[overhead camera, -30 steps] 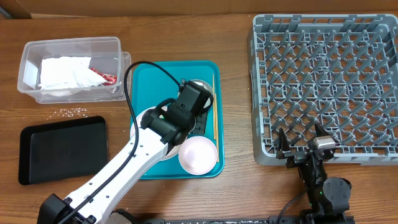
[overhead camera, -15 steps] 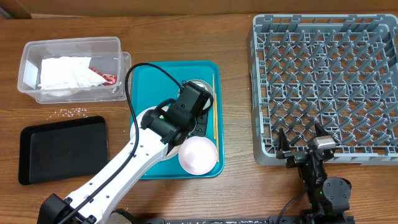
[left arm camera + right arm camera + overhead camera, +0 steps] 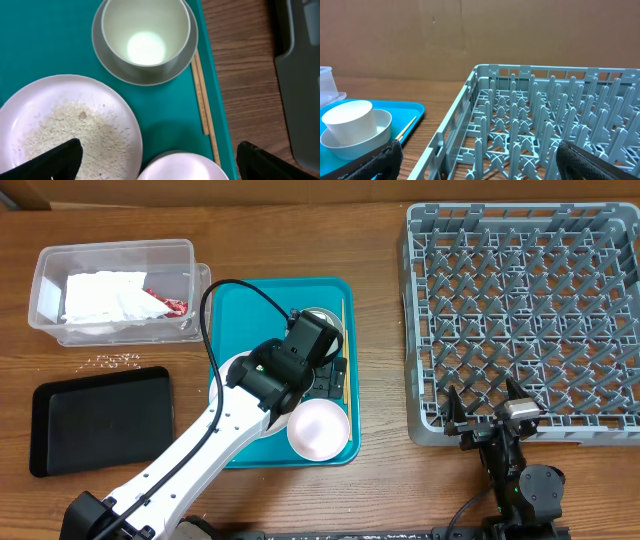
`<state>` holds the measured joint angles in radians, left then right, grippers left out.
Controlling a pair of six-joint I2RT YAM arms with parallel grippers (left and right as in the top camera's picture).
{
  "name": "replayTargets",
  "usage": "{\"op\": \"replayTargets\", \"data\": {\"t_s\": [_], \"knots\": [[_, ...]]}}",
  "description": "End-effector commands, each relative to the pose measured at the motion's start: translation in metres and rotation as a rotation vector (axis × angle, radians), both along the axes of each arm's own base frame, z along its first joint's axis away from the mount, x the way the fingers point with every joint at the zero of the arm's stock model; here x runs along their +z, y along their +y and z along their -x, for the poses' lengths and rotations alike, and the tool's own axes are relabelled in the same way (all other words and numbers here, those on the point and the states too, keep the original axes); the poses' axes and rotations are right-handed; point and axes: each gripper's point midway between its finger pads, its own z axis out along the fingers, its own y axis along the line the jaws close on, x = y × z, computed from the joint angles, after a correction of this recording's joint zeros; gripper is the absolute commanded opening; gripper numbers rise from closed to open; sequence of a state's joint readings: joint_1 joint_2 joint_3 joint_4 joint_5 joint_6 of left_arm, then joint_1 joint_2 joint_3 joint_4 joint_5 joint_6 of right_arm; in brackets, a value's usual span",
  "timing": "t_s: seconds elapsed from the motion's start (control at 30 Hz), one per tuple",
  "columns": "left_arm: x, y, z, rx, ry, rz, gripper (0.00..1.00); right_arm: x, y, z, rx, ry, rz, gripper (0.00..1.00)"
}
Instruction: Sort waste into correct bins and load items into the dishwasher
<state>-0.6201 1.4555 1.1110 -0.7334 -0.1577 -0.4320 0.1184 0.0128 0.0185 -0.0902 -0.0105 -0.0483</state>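
Note:
My left gripper (image 3: 328, 380) hangs open and empty over the teal tray (image 3: 240, 300), between the rice-strewn large plate (image 3: 65, 130) and the chopsticks (image 3: 202, 95). Its gap (image 3: 160, 167) is just above the small plate (image 3: 180, 167). Beyond it, the white cup (image 3: 145, 37) stands inside the bowl (image 3: 145, 77). The napkin (image 3: 105, 295) and red wrapper (image 3: 165, 302) lie in the clear tub (image 3: 45, 270). The black tray (image 3: 100, 420) is bare. My right gripper (image 3: 487, 405) stands open at the near edge of the grey dish rack (image 3: 530, 310), holding nothing.
Loose rice crumbs (image 3: 118, 360) lie on the wooden table between the tub and the black tray. The right wrist view shows the rack's pegs (image 3: 545, 125) ahead, with the cup (image 3: 347, 122) and the teal tray's corner (image 3: 415, 110) to its left.
The left gripper's fingers have spread apart over the teal tray with nothing in them. The dishes and the right arm have not moved.

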Motion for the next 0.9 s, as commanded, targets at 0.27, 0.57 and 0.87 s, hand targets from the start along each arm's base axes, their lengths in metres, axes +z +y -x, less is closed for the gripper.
{"op": "replayTargets", "data": {"t_s": [0.27, 0.57, 0.87], "knots": [[0.000, 0.094, -0.020, 0.327, -0.038, -0.189, 1.00, -0.001, -0.002, 0.000, -0.012, -0.006, 0.001, 1.00], [-0.015, 0.190, -0.007, 0.642, 0.134, -0.138, 1.00, -0.001, -0.002, 0.000, -0.012, -0.006, 0.001, 1.00], [-0.019, 0.239, 0.016, 0.795, 0.221, -0.154, 1.00, -0.001, -0.002, 0.000, -0.012, -0.006, 0.001, 1.00]]}}
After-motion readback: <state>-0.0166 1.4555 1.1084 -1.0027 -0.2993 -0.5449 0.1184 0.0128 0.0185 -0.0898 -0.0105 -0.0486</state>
